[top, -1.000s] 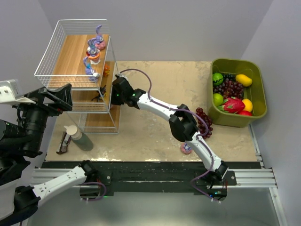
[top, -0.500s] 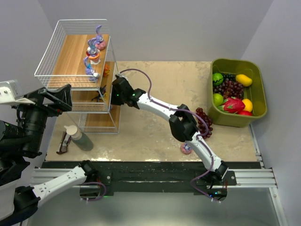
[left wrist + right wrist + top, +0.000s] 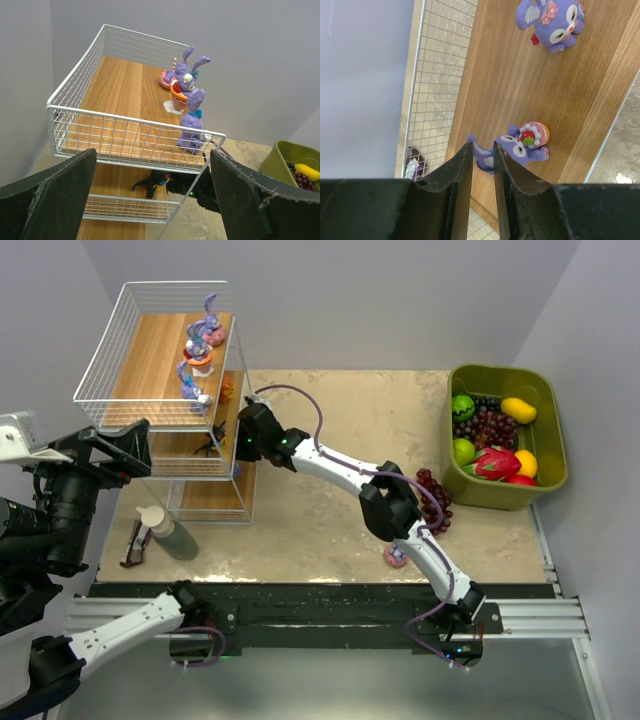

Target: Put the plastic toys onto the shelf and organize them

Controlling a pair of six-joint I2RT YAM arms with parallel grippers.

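Note:
The shelf (image 3: 150, 350) stands at the far left. Three purple toys (image 3: 198, 352) stand on its top board, also in the left wrist view (image 3: 189, 100). An orange toy (image 3: 227, 390) and a black insect toy (image 3: 211, 444) sit on the tier below. My right gripper (image 3: 234, 446) reaches into the bottom tier. In the right wrist view its fingers (image 3: 482, 146) are nearly closed around the ear of a purple bunny with a strawberry cake (image 3: 522, 145), which lies on the board. A purple owl-like toy (image 3: 552, 22) stands beyond. A pink-based toy (image 3: 396, 556) lies on the table under the right arm. My left gripper (image 3: 105, 450) is open and empty, in the air left of the shelf.
An olive-green bin (image 3: 500, 502) of fruit stands at the right. A grape bunch (image 3: 436, 496) lies beside it. A white-capped bottle (image 3: 170, 532) and a small dark object (image 3: 135, 543) lie in front of the shelf. The right arm spans the table's middle.

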